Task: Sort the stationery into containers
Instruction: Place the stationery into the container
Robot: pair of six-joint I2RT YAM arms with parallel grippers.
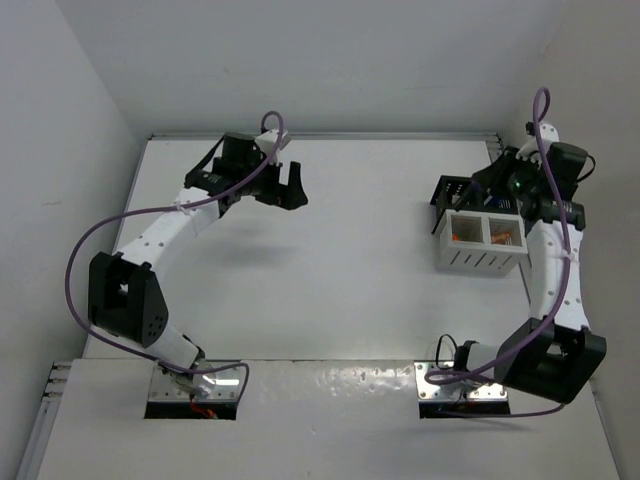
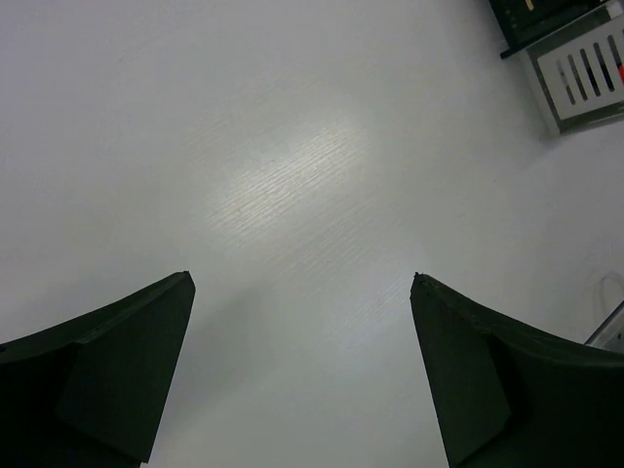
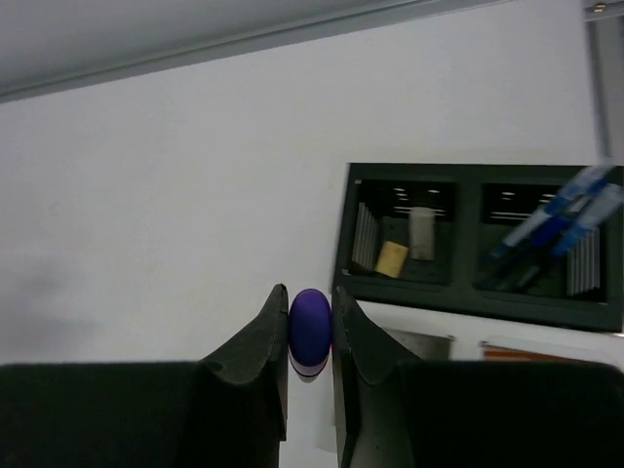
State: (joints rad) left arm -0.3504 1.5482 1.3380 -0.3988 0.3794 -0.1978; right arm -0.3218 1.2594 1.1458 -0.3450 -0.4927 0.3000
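My right gripper [image 3: 310, 314] is shut on a purple highlighter [image 3: 310, 328], seen end-on between the fingers, above the left part of the black organiser. In the top view the right gripper [image 1: 497, 185] hangs over the boxes. The white box holds orange items [image 1: 505, 237]. Behind it stands the black organiser [image 3: 468, 239], holding two beige erasers [image 3: 392, 257] in its left cell and blue pens [image 3: 556, 222] in its right cell. My left gripper [image 1: 283, 187] is open and empty over the bare table at the far left; its fingers [image 2: 127, 370] frame only tabletop.
White walls close the table at the back and left. The white box's slatted side [image 2: 585, 73] and the black organiser [image 2: 536, 15] show in the left wrist view's top right corner. A metal strip runs along the back edge [image 1: 330, 385].
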